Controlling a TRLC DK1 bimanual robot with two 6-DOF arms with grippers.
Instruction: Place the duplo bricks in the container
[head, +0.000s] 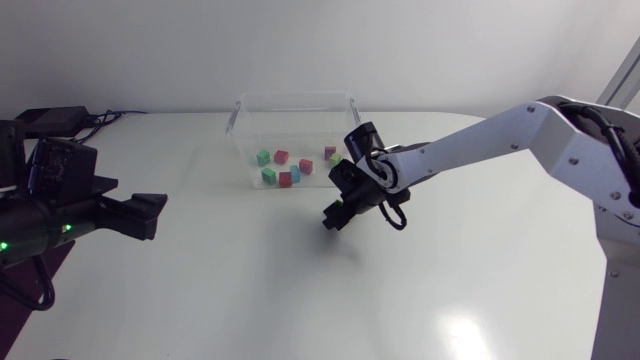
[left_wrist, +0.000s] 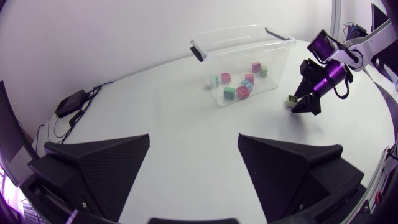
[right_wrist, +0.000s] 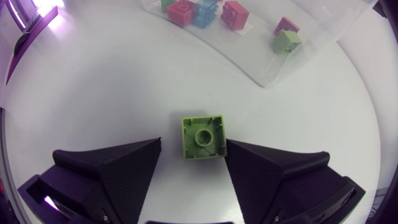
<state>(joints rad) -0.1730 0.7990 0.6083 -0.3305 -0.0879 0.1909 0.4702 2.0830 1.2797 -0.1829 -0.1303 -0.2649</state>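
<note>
Where white table (head: 250, 290) bears clear container (head: 300, 97) holding loose bricks (head: 286, 179): left gripper (left_wrist: 194, 135) spread wide, empty; right gripper (right_wrist: 193, 146) parted, straddling lime brick (right_wrist: 203, 135), which lies on table just outside container.

Your work surface is a white table (head: 250, 290) with a smooth top and a rounded edge. Three items rest directly on it.

1. A clear plastic container (head: 296, 97) stands upright and uncovered near the far edge, about mid-width.
2. One green brick (right_wrist: 203, 137) lies on the bare top just in front of the container's near right corner, apart from its wall. Its hollow underside faces the right wrist camera.
3. A black box (head: 55, 117) sits at your far left corner, with cables (head: 100, 118) trailing from it along the edge.
</note>
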